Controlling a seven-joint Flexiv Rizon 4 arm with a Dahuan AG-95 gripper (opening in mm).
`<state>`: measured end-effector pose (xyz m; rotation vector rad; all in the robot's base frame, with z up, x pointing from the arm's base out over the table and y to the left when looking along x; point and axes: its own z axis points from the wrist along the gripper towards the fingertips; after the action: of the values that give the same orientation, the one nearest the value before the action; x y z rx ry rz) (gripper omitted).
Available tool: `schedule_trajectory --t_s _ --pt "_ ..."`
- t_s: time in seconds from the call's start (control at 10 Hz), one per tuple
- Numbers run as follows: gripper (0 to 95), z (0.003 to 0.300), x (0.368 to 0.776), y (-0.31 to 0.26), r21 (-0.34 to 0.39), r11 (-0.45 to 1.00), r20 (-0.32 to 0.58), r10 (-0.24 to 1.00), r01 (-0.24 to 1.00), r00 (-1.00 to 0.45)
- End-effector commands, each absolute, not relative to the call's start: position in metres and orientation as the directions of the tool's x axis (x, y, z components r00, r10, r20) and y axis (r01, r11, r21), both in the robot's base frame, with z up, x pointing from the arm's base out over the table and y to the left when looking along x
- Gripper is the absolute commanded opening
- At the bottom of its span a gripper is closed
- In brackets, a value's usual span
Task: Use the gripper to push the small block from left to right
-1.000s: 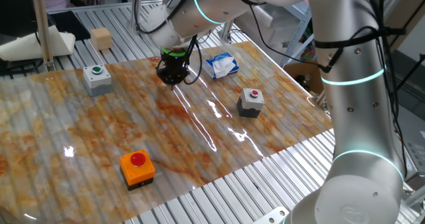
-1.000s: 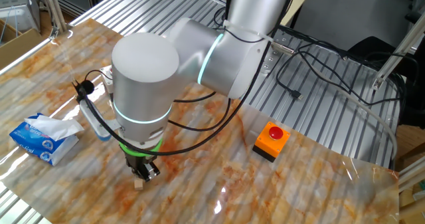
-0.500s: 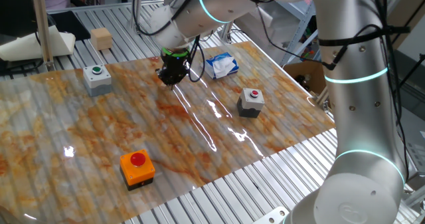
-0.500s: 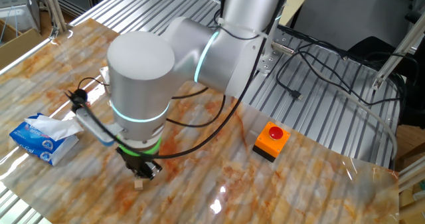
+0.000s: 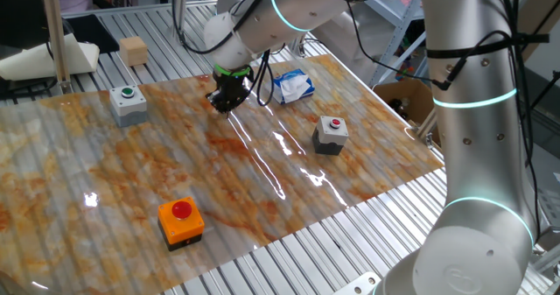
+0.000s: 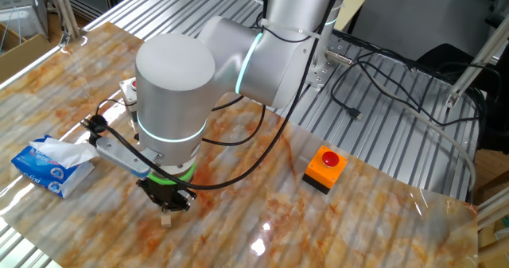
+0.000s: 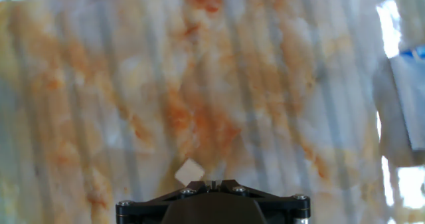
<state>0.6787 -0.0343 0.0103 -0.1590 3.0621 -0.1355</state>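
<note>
The hand hangs low over the desk with its fingers drawn together and nothing between them, so it acts as a blunt pusher. In the hand view the block lies on the marbled sheet just at 11 o'clock of the fingertips, touching them or very nearly so; I cannot tell which. In the other fixed view the block peeks out right under the hand. To push well, I judge the tips should stay low, nearly grazing the sheet, and bear on the middle of the block's face so it slides straight and does not spin off to one side; a slow, even stroke seems wise. As for containers, only a tissue pack shows, at about 2 o'clock of the hand, with white tissue sticking out on top.
</note>
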Motion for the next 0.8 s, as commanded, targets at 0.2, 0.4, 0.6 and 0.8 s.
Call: schedule_trajectory --t_s 0.2,0.4,0.6,0.8 --pt "0.0 0.0108 0.6778 -0.0340 -0.095 0.977 -0.056 -0.197 -0.191 -0.979" --pt "0.0 0.0108 0.6778 -0.0340 -0.095 0.974 -0.056 -0.211 -0.205 -0.976" --pt "0.0 0.0097 0.6805 -0.0356 -0.097 0.969 -0.062 -0.234 -0.228 -0.970" --pt "0.0 0.0091 0.6869 -0.0409 -0.100 0.966 -0.066 -0.248 -0.240 -0.967"
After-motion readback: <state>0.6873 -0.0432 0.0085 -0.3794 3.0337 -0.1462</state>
